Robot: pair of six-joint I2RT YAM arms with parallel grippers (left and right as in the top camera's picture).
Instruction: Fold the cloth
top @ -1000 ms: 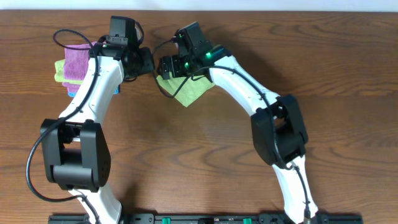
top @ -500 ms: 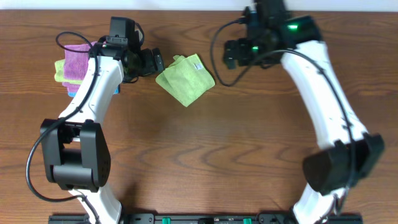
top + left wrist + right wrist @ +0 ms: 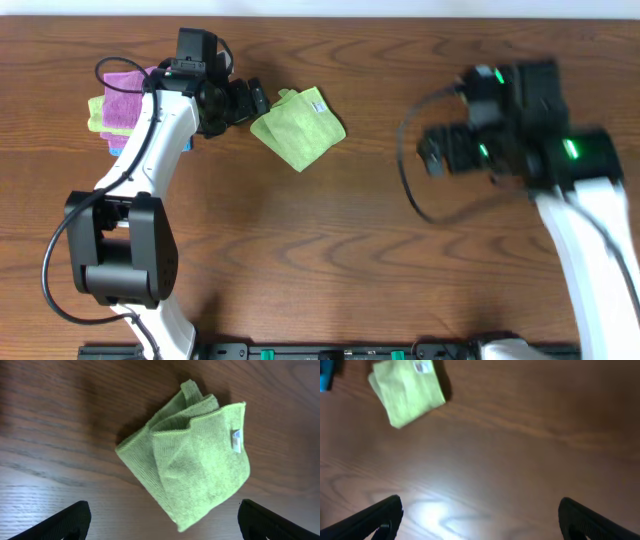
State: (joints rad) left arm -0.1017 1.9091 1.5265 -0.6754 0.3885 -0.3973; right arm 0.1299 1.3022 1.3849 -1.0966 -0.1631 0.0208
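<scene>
The dark brown wood-grain surface (image 3: 330, 250) fills nearly every view. Only a pale strip (image 3: 320, 8) shows past its far edge, in the overhead view. At the far left sits a small pile, a pink-purple cloth (image 3: 125, 95) lying on a yellow-green cloth (image 3: 95, 112).

Just right of the pile, my left claw (image 3: 258, 100) stands with its jaws wide apart, gripping nothing. Just beside its tips lies the bright lime-green microfibre cloth (image 3: 298, 127), folded into a rough square, turned corner-on and flat on the surface. Well apart to the right, my right claw (image 3: 432, 158) hangs over bare wood. It is blurred, with its jaws spread wide and empty.

My left wrist view best shows the folded cloth's uneven layers, a loose corner poking out at the top, and the small white tag (image 3: 236, 440) near one edge. Only the overhead view shows the pile clearly. My right wrist view catches the folded cloth small and blurred in its upper left corner.
</scene>
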